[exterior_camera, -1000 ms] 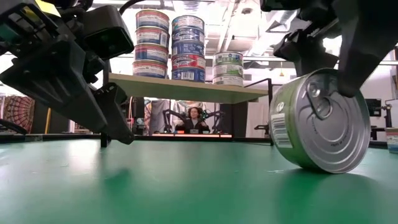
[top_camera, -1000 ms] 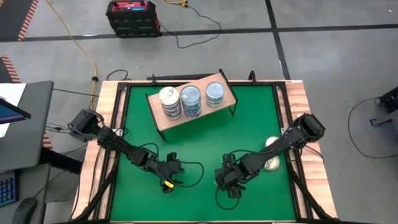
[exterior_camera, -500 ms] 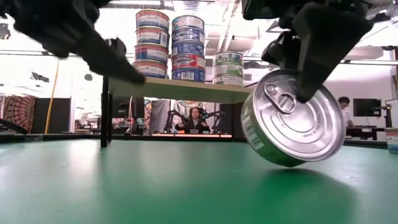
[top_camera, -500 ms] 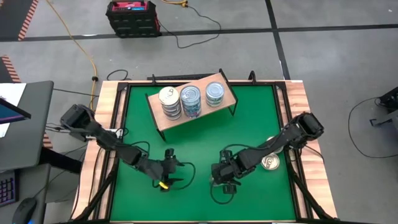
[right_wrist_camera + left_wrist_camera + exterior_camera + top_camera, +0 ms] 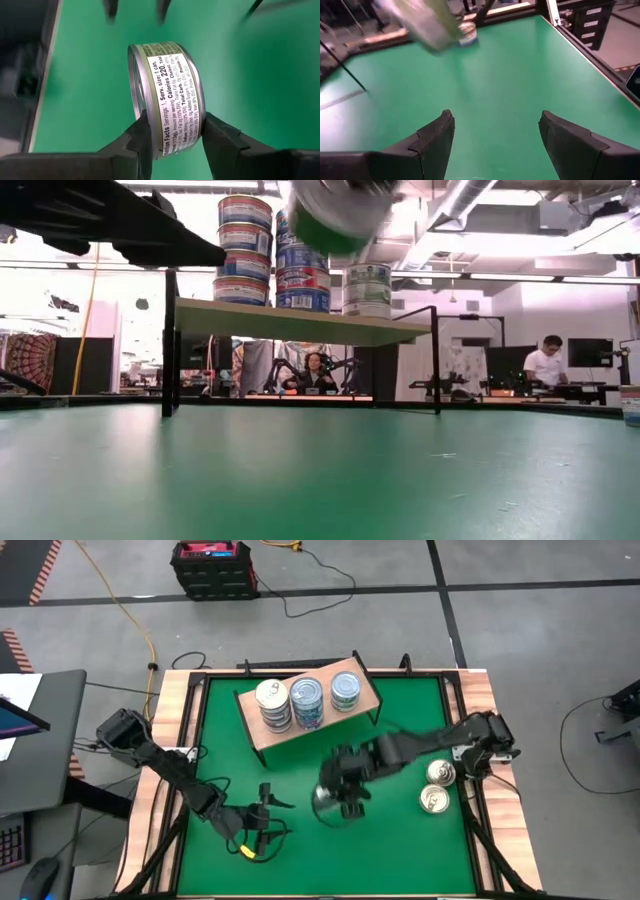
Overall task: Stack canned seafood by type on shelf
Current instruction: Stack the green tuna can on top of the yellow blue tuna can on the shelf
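I see my right gripper (image 5: 172, 132) pinching a can (image 5: 165, 97) across its flat faces, one dark finger (image 5: 137, 142) on each side. The can sits on edge, its white nutrition label facing me, above the green table (image 5: 260, 80).

You have open green table (image 5: 300, 775) between the arms. At twelve o'clock the shelf (image 5: 306, 710) blocks the back, three can stacks (image 5: 305, 700) filling its top. At three o'clock two loose cans (image 5: 438, 786) sit near the right edge. The right gripper (image 5: 343, 796), clamped on a can (image 5: 167, 95), occupies the centre; the left gripper (image 5: 262, 825), jaws apart, sits at seven o'clock.
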You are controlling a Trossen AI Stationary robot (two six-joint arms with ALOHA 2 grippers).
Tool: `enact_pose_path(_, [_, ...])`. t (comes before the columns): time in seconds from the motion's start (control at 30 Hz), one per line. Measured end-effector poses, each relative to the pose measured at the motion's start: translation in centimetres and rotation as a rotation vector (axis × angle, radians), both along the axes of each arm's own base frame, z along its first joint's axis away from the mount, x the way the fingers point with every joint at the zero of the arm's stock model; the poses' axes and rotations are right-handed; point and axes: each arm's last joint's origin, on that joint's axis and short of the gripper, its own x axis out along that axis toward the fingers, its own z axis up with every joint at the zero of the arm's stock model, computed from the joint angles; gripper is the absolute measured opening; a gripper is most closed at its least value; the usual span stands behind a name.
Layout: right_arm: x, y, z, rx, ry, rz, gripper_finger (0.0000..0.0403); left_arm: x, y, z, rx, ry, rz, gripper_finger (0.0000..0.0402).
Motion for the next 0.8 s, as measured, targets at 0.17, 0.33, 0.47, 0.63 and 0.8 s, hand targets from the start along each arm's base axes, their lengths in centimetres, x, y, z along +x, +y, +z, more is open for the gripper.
enact_pose_path(0.17, [0.7, -5.1, 5.9, 0.09, -0.164, -0.077, 0.0164, -0.4, -0.4, 0.1, 0.068, -0.015, 0.032, 0.0277])
enact_pose_path(0.33, [0.0, -11.3, 10.1, 0.185, -0.295, -0.215, 0.0165, -0.5, -0.4, 0.0, 0.091, -0.012, 0.045, 0.0277])
enact_pose_path(0.47, [-1.2, -15.9, 12.4, 0.288, -0.39, -0.335, 0.0165, -0.6, -0.3, -0.2, 0.103, 0.007, 0.046, 0.0277])
enact_pose_path(0.63, [-2.4, -19.9, 13.3, 0.404, -0.433, -0.469, 0.0166, -0.6, -0.3, -0.5, 0.119, 0.031, 0.046, 0.0277])
enact_pose_path(0.8, [-2.4, -22.1, 12.8, 0.492, -0.427, -0.582, 0.0166, -0.7, -0.3, -0.5, 0.136, 0.035, 0.042, 0.0277])
